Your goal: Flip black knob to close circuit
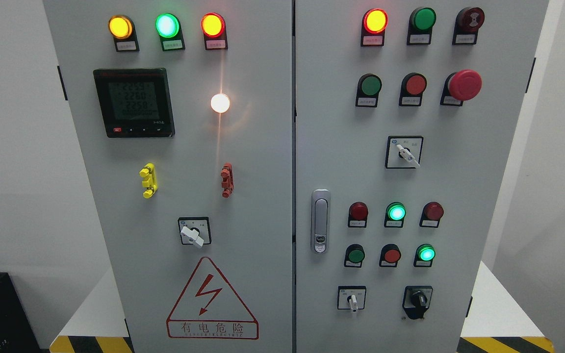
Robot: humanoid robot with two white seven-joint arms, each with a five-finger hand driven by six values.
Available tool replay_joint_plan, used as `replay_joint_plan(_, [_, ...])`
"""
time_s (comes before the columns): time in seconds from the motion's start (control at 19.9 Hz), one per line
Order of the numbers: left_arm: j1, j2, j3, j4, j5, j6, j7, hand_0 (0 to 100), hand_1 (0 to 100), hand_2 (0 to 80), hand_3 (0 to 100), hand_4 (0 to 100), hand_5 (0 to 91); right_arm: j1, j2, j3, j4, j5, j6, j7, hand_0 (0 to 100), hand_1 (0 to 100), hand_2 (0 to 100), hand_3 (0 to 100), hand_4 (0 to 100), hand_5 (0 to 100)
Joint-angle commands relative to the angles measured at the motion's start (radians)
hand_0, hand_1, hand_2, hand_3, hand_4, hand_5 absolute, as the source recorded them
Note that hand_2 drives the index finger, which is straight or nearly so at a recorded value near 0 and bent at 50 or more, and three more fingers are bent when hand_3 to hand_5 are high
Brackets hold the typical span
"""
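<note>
Black knob (418,300) low on right door of cabinet (243,206), beside white-handled selector (352,299). Neither hand in view, finger state unknown. Best approached squarely, pinched across both flanks, twisted firmly, clear of green lamp (425,253) above.

you've got a grey two-door cabinet (263,196) filling the view. left door: amber lamp (120,26), lit green lamp (167,25) and another amber lamp (212,24) up top, a digital meter (133,102) below, and a bright white light (220,103) beside it. a yellow clip (148,180) and a red clip (226,179) sit lower, then a red-bordered warning triangle (212,300). right door has a red mushroom button (464,85) and a silver door handle (320,221).
</note>
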Motion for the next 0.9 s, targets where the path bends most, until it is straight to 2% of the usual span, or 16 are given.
replay_joint_plan(0.0, [0.022,0.0,0.0,-0.023,0.0,0.0,0.0,12,56,0.0,0,0,0.0,-0.004,-0.001,-0.014,0.018,0.0,-0.001,0.003,0,20,0,0,0,0])
replay_joint_plan(0.6, [0.022,0.0,0.0,-0.023,0.0,0.0,0.0,12,56,0.0,0,0,0.0,-0.004,-0.001,-0.011,0.018,0.0,-0.005,0.006,0,20,0,0,0,0])
replay_joint_plan(0.7, [0.022,0.0,0.0,-0.023,0.0,0.0,0.0,12,56,0.0,0,0,0.0,-0.004,-0.001,-0.008,0.017,0.014,-0.007,0.006,0,20,0,6,0,0])
replay_joint_plan(0.8, [0.022,0.0,0.0,-0.023,0.0,0.0,0.0,12,56,0.0,0,0,0.0,-0.006,-0.001,-0.003,0.014,0.043,-0.008,0.005,0,20,7,18,13,0])
replay_joint_plan(0.85, [0.022,0.0,0.0,-0.023,0.0,0.0,0.0,12,56,0.0,0,0,0.0,-0.006,-0.001,-0.001,0.012,0.06,-0.011,0.003,0,20,16,27,25,7])
